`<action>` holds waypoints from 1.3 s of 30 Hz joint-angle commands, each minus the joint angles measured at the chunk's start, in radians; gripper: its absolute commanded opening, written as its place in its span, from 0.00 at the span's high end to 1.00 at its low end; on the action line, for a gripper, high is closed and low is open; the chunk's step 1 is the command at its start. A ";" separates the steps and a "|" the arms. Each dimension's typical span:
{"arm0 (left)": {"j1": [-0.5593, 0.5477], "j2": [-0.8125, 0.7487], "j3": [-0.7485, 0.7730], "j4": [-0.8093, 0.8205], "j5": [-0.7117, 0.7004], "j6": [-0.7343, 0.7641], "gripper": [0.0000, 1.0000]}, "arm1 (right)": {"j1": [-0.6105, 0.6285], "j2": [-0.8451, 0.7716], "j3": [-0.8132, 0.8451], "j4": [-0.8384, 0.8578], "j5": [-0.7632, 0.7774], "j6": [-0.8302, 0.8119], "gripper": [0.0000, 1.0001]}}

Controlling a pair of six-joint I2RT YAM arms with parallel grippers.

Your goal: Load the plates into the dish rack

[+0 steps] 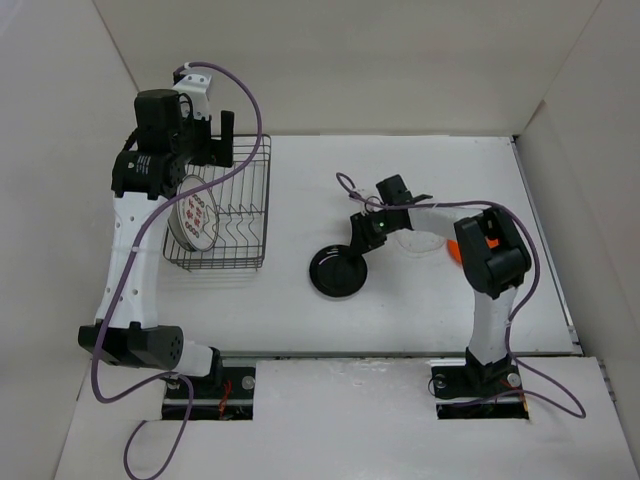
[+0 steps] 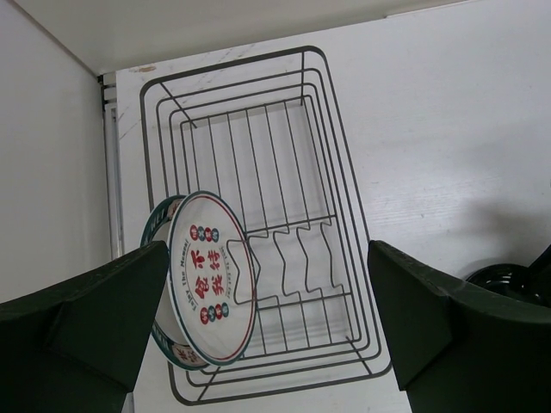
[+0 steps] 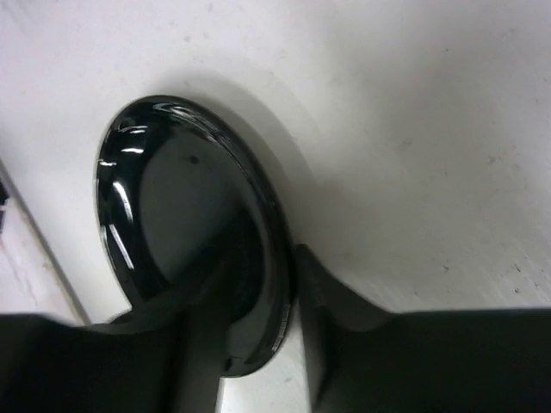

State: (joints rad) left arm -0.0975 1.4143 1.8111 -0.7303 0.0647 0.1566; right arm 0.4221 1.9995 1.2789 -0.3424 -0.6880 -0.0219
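The dish rack stands at the back left. The white plate with red markings stands on edge at the rack's left end, with the dark-rimmed white plate just behind it. My left gripper is open and empty above the rack, and the red-marked plate shows between its fingers. My right gripper is closing on the rim of the glossy black plate, which rests on the table. In the right wrist view the fingers stand either side of that plate's rim. The clear plate and the orange plate lie under the right arm.
White walls close in the table at the back and on both sides. The rack's zigzag dividers to the right of the two plates hold nothing. The black plate's edge shows at the right of the left wrist view.
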 commanded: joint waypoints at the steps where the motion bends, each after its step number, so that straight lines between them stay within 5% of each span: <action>1: -0.002 -0.031 0.011 0.020 0.009 0.012 0.00 | 0.014 -0.004 -0.030 -0.012 0.019 -0.006 0.64; 5: -0.002 -0.009 0.002 0.032 0.023 0.003 0.00 | 0.023 0.016 -0.030 -0.003 0.030 0.019 1.00; 17: -0.076 0.098 0.034 0.123 0.345 0.003 0.00 | -0.008 -0.177 0.086 0.218 0.148 0.344 1.00; 21: -0.128 0.147 0.025 0.155 0.438 0.015 0.00 | 0.014 -0.324 0.097 0.301 0.298 0.353 1.00; 29: -0.169 0.253 0.034 0.181 0.555 0.050 0.00 | -0.006 -0.441 0.100 0.368 0.229 0.364 1.00; 34: -0.169 0.301 0.034 0.160 0.635 0.064 0.22 | -0.039 -0.479 0.066 0.433 0.185 0.373 1.00; 37: -0.169 0.324 0.034 0.149 0.696 0.080 0.59 | -0.051 -0.479 0.066 0.442 0.176 0.373 1.00; 38: -0.169 0.337 0.045 0.134 0.713 0.080 0.85 | -0.051 -0.479 0.066 0.442 0.176 0.373 1.00; 39: -0.169 0.337 0.045 0.134 0.725 0.080 0.96 | -0.051 -0.479 0.076 0.442 0.176 0.373 1.00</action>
State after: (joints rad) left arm -0.2691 1.7576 1.8149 -0.5915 0.7174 0.2035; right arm 0.3798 1.5528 1.3323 0.0051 -0.4717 0.3382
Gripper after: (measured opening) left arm 0.111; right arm 0.033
